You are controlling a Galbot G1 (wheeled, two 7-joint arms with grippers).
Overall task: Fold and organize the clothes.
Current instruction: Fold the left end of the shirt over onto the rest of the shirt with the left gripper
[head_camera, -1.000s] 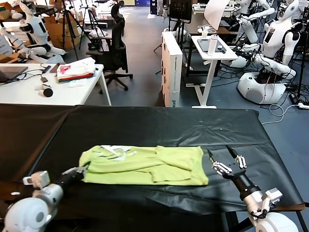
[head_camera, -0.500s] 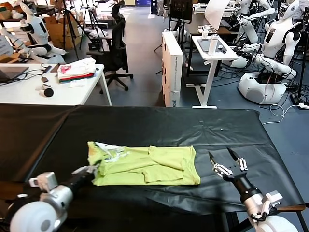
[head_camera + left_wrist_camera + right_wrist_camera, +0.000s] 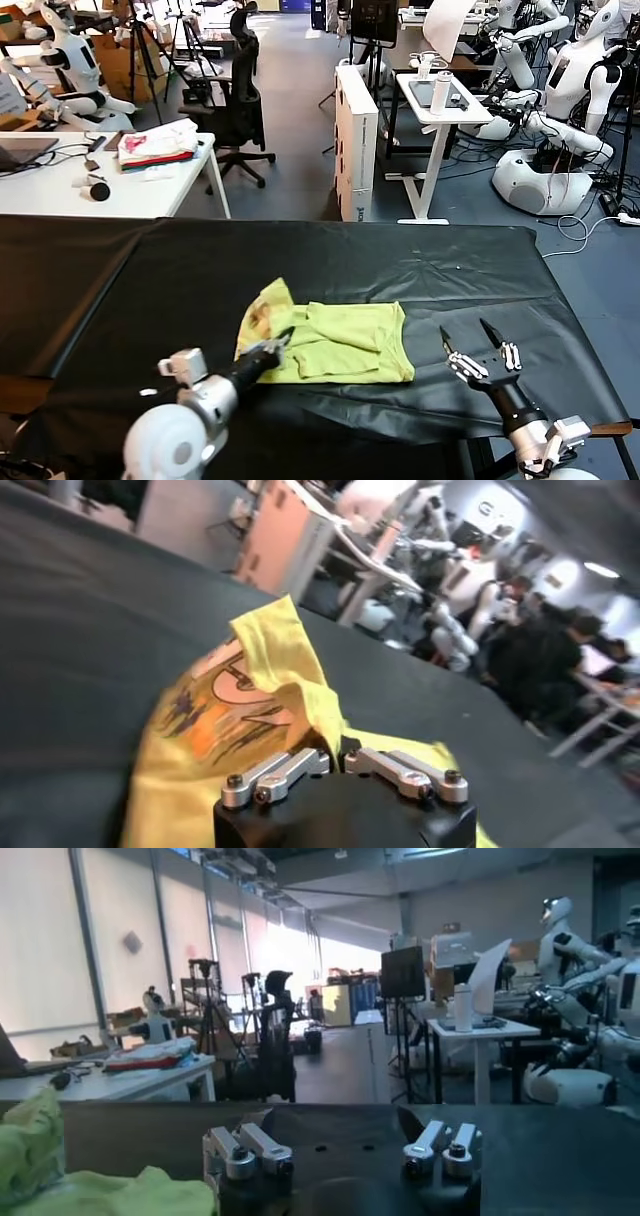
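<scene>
Left gripper pinched, right gripper spread.
The left gripper [image 3: 282, 342] reaches inward at centre-left, fingers [image 3: 300, 763] clamped together; the right gripper [image 3: 468, 338] hovers at right, fingers [image 3: 446, 341] wide apart.

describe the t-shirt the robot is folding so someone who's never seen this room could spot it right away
Start at the long table covered in black cloth right before the robot. Near its front edge lies the T-shirt, its left end pinched up by the left gripper. It is lime yellow-green, the only bright thing on the black.
</scene>
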